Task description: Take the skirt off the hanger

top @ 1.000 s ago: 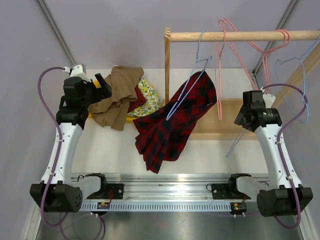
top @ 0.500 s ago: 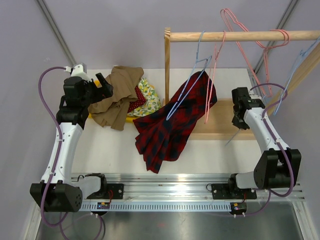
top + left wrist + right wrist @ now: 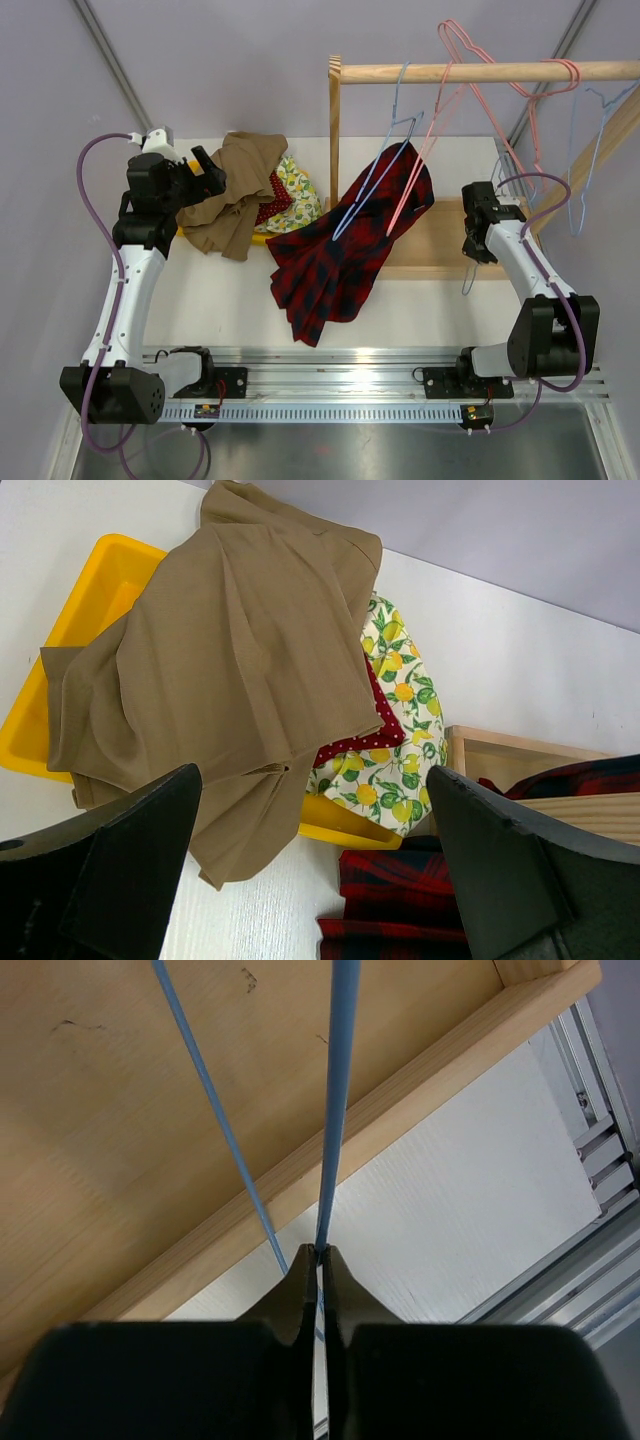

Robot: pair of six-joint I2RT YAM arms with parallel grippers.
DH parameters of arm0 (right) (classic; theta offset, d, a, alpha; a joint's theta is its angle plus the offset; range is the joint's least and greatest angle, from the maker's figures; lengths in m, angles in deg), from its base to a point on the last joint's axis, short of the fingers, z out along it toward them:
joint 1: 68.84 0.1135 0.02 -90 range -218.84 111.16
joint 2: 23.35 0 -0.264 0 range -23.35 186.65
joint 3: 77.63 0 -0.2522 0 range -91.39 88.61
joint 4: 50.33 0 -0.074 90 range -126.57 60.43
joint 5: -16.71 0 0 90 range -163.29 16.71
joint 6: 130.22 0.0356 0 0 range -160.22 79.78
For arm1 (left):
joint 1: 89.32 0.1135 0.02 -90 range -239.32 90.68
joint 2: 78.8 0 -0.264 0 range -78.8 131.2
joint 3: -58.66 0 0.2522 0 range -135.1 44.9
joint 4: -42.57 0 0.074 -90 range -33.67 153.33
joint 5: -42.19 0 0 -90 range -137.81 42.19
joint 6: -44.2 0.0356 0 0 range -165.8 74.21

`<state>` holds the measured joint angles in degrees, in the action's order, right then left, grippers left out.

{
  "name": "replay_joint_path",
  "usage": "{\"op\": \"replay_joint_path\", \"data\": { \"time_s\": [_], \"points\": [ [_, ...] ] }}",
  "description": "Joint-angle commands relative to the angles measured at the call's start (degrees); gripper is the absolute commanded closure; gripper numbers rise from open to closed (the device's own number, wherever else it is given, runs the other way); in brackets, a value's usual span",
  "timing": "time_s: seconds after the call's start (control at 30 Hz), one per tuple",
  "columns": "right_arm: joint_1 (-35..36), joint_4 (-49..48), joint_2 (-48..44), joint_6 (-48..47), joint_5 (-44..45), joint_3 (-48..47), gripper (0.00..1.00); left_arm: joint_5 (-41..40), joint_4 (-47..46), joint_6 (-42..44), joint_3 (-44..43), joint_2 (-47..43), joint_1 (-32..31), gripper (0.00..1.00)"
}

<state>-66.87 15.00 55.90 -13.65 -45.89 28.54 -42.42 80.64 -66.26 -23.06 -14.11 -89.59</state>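
The red and dark tartan skirt (image 3: 345, 250) hangs from the pale-blue wire hanger (image 3: 372, 178), which hooks over the wooden rod (image 3: 500, 71). Its lower part lies spread on the table, and a corner shows in the left wrist view (image 3: 400, 920). My right gripper (image 3: 474, 250) is right of the skirt, over the rack's base. It is shut (image 3: 320, 1252) on the thin wire of another, empty pale-blue hanger (image 3: 338, 1110). My left gripper (image 3: 212, 170) stands open (image 3: 312, 780) beside the pile of clothes at the far left, holding nothing.
A yellow bin (image 3: 100, 580) holds a tan garment (image 3: 235, 190), a lemon-print garment (image 3: 295, 195) and a red dotted one. Pink hangers (image 3: 440, 120) and a blue one (image 3: 590, 150) hang on the rod. The rack's post (image 3: 335, 130) and wooden base (image 3: 440, 245) stand behind the skirt.
My right arm swung in toward the rack's base and its gripper shut on the empty blue hanger's wire. The pink and blue hangers on the rod swung. The left arm stayed still.
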Motion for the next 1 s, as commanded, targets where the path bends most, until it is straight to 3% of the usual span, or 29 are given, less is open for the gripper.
{"op": "replay_joint_path", "data": {
  "time_s": [0.0, 0.2, 0.57, 0.97],
  "points": [
    [-0.4, -2.0, -0.6, 0.7, -0.5, 0.4, 1.00, 0.6, -2.3, 0.2, -0.9, -0.6, -0.1, 0.01],
    [-0.5, -2.1, -3.6, 0.4, -2.9, 0.1, 1.00, 0.6, -2.3, 0.3, -0.9, -0.7, -0.1, 0.01],
    [-0.3, 8.6, -18.9, 3.3, -14.9, -13.1, 1.00, 0.6, -2.6, 0.3, -0.8, -0.4, 0.2, 0.01],
    [-0.3, 15.8, -29.8, 4.9, -22.9, -17.4, 1.00, 0.2, -2.8, 0.3, -0.3, 0.4, 0.2, 0.01]
  ]
}}
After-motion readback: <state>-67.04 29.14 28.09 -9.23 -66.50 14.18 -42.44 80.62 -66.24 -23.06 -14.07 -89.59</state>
